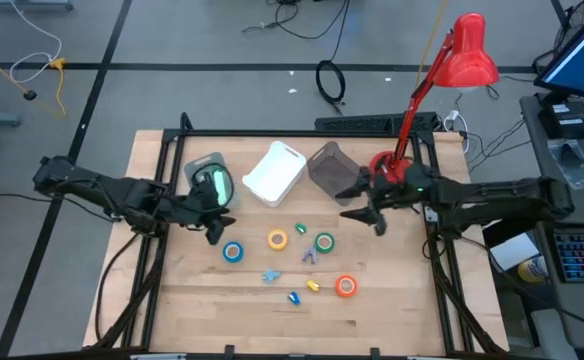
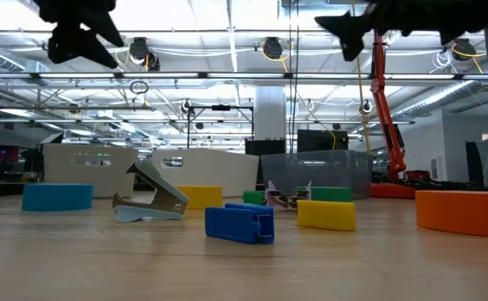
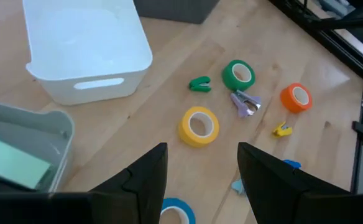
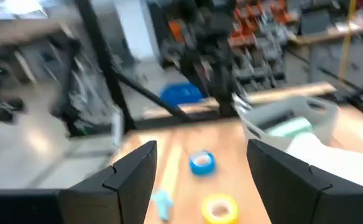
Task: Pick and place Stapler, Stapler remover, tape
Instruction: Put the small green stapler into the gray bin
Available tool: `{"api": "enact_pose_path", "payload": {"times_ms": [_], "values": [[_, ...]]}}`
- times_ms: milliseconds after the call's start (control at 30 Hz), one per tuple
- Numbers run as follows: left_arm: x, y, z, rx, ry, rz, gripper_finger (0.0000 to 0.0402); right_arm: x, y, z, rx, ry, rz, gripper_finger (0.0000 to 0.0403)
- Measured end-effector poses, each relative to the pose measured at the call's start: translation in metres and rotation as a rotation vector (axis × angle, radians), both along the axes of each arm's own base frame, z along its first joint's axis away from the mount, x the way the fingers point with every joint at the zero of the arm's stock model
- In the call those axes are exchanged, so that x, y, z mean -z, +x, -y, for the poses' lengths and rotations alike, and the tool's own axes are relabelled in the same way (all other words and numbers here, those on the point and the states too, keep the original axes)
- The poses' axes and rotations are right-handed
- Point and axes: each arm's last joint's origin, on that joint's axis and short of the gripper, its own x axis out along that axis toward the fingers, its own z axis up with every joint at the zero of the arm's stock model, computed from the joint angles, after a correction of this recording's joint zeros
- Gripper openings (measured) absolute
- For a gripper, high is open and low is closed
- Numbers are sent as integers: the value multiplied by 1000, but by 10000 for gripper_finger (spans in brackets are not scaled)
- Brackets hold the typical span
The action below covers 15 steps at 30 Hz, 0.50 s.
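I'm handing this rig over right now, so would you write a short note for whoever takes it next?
Left gripper: open, empty, raised near the blue tape.
Right gripper: open, empty, raised by the grey bin.
Yellow tape, green tape, orange tape and the small staple removers, such as the purple one, all lie loose on the table.
White bin looks empty.
Done: a mint-green item is in the left grey bin. Left: everything still loose on the table.

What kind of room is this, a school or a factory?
Probably a robotics lab or workshop: a wooden table with robot arms, loose cables on the floor, and a big hall with ceiling lights and shelves behind.
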Motion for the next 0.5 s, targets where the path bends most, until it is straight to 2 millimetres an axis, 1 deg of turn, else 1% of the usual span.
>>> {"api": "enact_pose_path", "payload": {"times_ms": [67,133,233,367,500], "values": [[2,-7,-2,0,-5,17,198,-1,11,-2,20,-23,-77,242],[6,-14,-4,0,-6,22,198,-6,22,-4,37,-40,-110,242],[10,-22,-6,2,-8,39,198,-5,39,-6,32,-55,-169,242],[16,-29,-8,17,2,64,198,0,62,-6,27,-45,-243,242],[22,-35,-10,20,-3,94,198,12,81,-5,29,-12,-394,242]]}}
